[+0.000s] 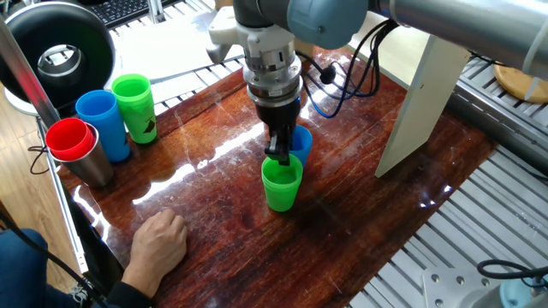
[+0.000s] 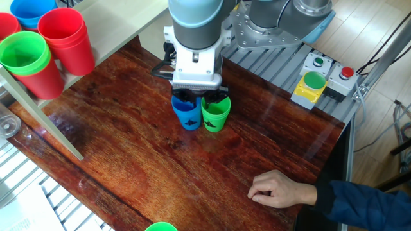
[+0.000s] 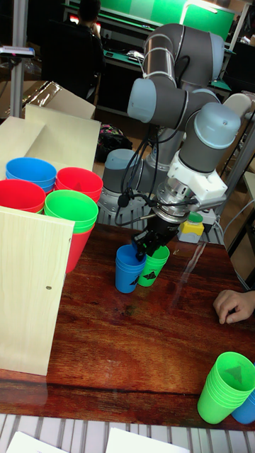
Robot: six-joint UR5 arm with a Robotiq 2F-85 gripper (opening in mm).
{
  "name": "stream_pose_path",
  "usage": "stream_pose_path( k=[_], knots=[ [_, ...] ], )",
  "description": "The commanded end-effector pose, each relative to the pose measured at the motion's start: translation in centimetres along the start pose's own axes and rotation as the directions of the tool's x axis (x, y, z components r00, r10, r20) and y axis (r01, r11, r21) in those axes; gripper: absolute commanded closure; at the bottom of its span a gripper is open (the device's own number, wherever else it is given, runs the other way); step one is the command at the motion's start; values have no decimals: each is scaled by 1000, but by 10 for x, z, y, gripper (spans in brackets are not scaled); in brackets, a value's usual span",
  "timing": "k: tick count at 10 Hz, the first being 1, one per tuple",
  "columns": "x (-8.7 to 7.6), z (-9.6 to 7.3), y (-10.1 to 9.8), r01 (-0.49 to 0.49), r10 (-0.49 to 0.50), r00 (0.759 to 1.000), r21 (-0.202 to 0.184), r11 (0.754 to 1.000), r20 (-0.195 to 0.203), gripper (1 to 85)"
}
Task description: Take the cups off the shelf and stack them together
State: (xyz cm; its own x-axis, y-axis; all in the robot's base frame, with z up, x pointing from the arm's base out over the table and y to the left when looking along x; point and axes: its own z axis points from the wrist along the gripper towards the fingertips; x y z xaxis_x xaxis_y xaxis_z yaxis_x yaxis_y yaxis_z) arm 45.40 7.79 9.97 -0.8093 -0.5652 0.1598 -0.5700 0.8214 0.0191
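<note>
Gripper [image 1: 276, 154] positioned over two cups at table centre.
A green cup [image 1: 281, 183] and blue cup [image 2: 187, 113] were seen standing touching; whether the fingers were clamped on the rim could not be determined.

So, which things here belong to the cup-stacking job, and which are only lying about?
Belong to the job:
- green plastic cup at the robot's hand
- blue plastic cup beside it
- red, green and blue cups on the cream board shelf

Only lying about:
- yellow button box
- person's resting hand
</note>
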Motion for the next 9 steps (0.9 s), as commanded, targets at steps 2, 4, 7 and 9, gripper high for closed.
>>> stream_pose_path(
  k=[2, 4, 7, 9],
  knots=[
    [-2, -15, 17, -15, 15, 1000, -39, 999, 1, 537],
    [6, -41, 28, -24, 22, 999, -55, 998, -27, 537],
    [26, -84, 37, -2, -1, 999, -52, 999, -54, 537],
    [46, -114, 36, 33, -36, 997, -51, 998, -66, 537]
  ],
)
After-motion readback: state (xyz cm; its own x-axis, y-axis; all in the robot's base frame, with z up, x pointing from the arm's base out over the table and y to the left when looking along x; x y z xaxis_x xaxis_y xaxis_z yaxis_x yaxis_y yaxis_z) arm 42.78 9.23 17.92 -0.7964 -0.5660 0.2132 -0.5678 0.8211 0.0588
